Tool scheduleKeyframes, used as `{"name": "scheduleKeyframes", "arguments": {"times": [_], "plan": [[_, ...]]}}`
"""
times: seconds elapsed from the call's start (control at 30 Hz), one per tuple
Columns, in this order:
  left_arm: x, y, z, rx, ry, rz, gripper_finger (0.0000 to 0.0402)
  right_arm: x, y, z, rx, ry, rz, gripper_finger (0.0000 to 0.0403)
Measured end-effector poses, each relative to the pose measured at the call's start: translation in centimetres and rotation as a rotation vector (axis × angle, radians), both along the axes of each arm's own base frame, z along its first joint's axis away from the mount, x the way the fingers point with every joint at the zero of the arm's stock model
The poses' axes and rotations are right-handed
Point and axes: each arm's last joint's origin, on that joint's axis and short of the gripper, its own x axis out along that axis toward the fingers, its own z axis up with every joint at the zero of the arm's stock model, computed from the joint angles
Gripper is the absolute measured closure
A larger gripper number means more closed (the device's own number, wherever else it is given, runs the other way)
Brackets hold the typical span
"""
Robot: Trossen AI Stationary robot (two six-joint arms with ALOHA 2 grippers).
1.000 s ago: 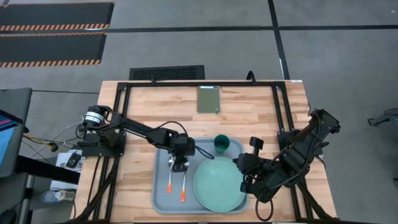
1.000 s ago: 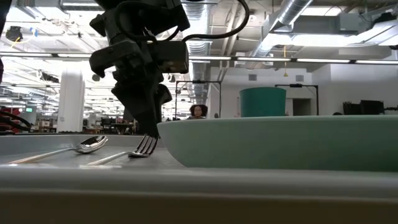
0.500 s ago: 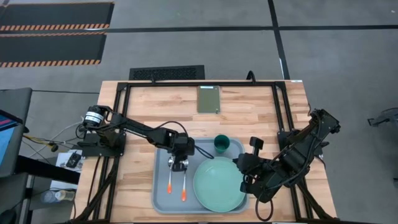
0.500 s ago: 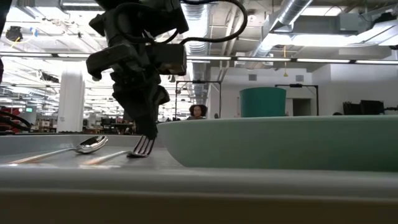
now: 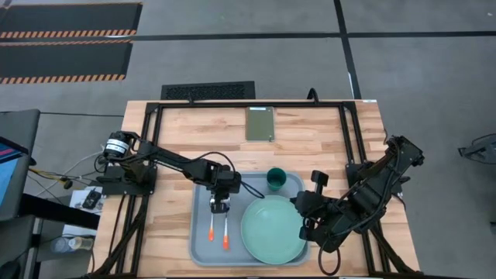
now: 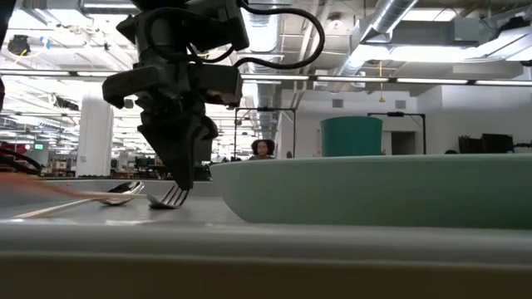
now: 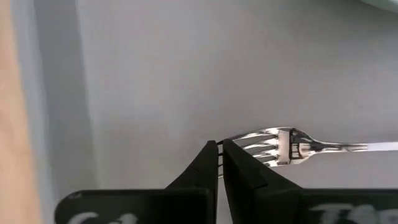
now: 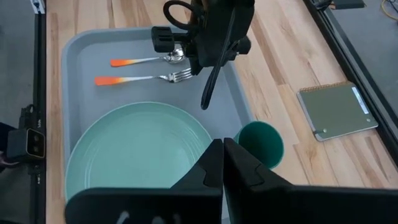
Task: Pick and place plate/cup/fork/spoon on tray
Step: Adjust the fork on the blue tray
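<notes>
My left gripper [image 5: 220, 204], fingers pressed together, holds the fork by the tines; its orange handle runs away toward the tray's [image 5: 200, 246] near edge.

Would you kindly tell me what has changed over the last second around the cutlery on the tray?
The left gripper has shut on the orange-handled fork's tines and nudged that fork sideways, closer to the orange-handled spoon. The pale mint-green plate, dark teal cup, grey-blue tray and right gripper stayed put.
</notes>
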Motion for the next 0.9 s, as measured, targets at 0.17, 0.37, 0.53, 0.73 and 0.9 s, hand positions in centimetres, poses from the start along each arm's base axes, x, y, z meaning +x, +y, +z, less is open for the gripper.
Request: {"name": "scheduleKeyframes", "arguments": {"times": [0.17,0.37,0.53,0.73,0.9], "plan": [[0.4,0.0,1.0,0.042,0.007,-0.023,0.0401,0.0,0.0,0.0,0.002,0.002,0.001,0.0379],[0.6,0.0,1.4,0.037,-0.005,0.001,0.0401,0.0,0.0,0.0,0.007,0.006,0.005,0.0385],[0.4,-0.2,1.3,0.032,0.014,0.005,0.0401,-0.1,0.2,0.0,0.007,0.006,0.012,0.0383],[0.4,-0.6,1.3,0.047,0.013,-0.023,0.0401,-0.3,0.4,0.0,0.007,0.006,0.019,0.038],[0.4,-0.5,1.3,0.091,0.009,-0.002,0.0401,-0.3,0.4,0.0,0.007,0.006,0.019,0.0386]]}}
